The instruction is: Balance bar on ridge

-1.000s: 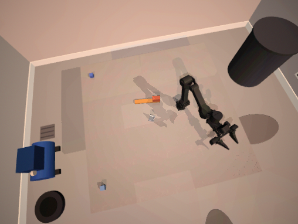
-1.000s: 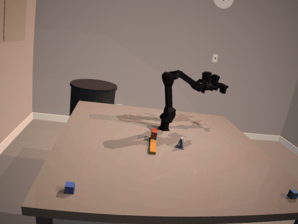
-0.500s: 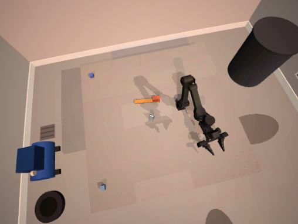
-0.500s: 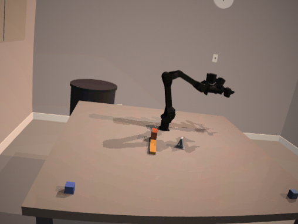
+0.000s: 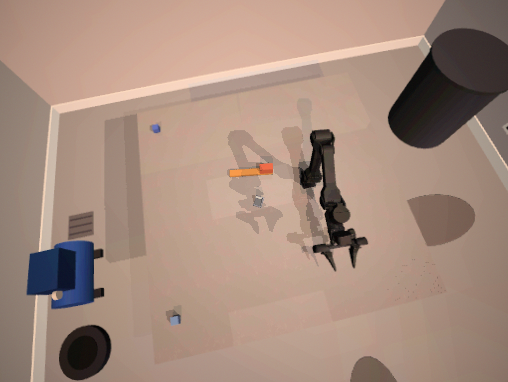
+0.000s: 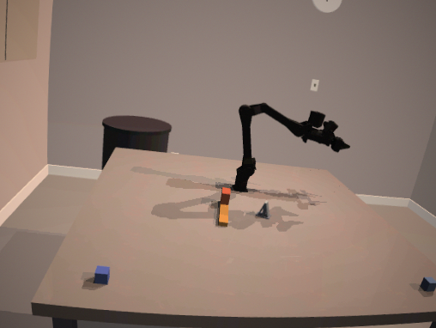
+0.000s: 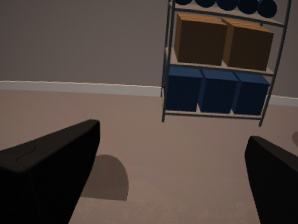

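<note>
An orange bar (image 5: pixel 243 173) (image 6: pixel 223 215) lies flat on the table (image 6: pixel 172 266), with a red block (image 5: pixel 266 168) (image 6: pixel 226 196) on its end nearer the arm's base. The small grey ridge (image 5: pixel 258 201) (image 6: pixel 264 210) stands on the table a short way from the bar, with nothing on it and not touching the bar. My gripper (image 5: pixel 345 268) (image 6: pixel 343 148) (image 7: pixel 175 138) is open and empty. It is raised well above the table, off to the side of the ridge and bar and pointing away from them. The wrist view shows neither bar nor ridge.
One blue cube (image 5: pixel 156 128) (image 6: pixel 102 275) and another blue cube (image 5: pixel 175 319) (image 6: pixel 428 284) sit on the table, far from the bar. A large dark cylinder (image 5: pixel 472 60) (image 6: pixel 136 124) stands beyond the table. A shelf with boxes (image 7: pixel 217 90) stands by the wall.
</note>
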Robot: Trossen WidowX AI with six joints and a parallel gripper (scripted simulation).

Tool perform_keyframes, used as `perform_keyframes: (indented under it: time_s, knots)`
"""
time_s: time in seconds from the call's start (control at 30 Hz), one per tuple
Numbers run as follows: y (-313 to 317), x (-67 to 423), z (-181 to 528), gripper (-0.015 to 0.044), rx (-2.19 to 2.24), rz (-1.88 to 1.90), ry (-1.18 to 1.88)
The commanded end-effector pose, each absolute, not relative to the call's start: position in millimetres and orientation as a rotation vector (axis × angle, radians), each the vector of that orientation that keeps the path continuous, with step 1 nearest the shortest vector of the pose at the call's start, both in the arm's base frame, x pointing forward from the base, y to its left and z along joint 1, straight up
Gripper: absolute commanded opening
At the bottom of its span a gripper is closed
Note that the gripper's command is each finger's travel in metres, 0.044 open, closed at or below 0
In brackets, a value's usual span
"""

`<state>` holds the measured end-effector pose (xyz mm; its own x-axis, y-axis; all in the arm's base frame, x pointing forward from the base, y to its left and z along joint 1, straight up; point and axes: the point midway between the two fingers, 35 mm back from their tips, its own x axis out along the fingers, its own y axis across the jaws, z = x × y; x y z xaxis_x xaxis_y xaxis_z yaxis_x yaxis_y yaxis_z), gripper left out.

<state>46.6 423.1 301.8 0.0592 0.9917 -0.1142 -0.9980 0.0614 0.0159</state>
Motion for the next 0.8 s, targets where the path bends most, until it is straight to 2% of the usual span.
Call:
perform_keyframes:
  time_s: [0.0,0.77]
  knots:
    - [421.1,71.4,297.4,0.0315,-0.103,1.451,0.130]
    - [368.3,209.2,257.1,0.0315,-0.239,1.090,0.345]
